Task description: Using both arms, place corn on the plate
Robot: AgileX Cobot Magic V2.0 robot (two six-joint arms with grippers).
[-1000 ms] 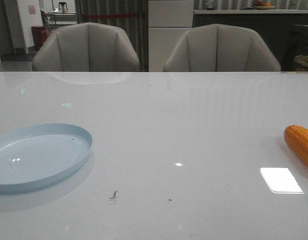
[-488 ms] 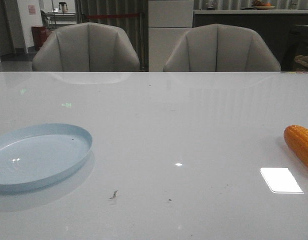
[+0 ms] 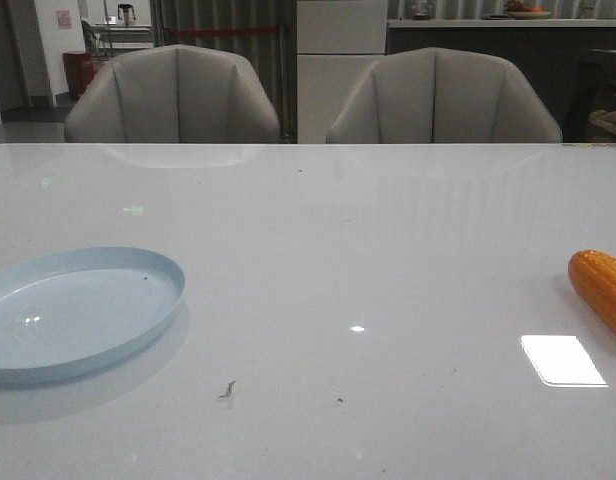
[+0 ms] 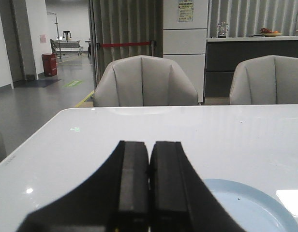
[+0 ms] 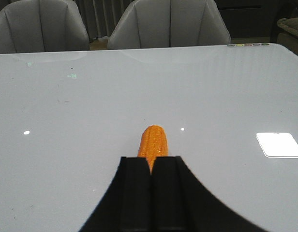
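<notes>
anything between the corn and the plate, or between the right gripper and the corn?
Nothing visible. In the front view the table between the corn at the right edge and the plate on the left shows only small specks. In the right wrist view the right gripper, fingers together, points at the cob with nothing between them.

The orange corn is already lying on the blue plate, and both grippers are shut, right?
Not quite. In the front view the corn lies on the bare table at the right edge, far from the plate on the left. Both the left gripper and right gripper are shut.
</notes>
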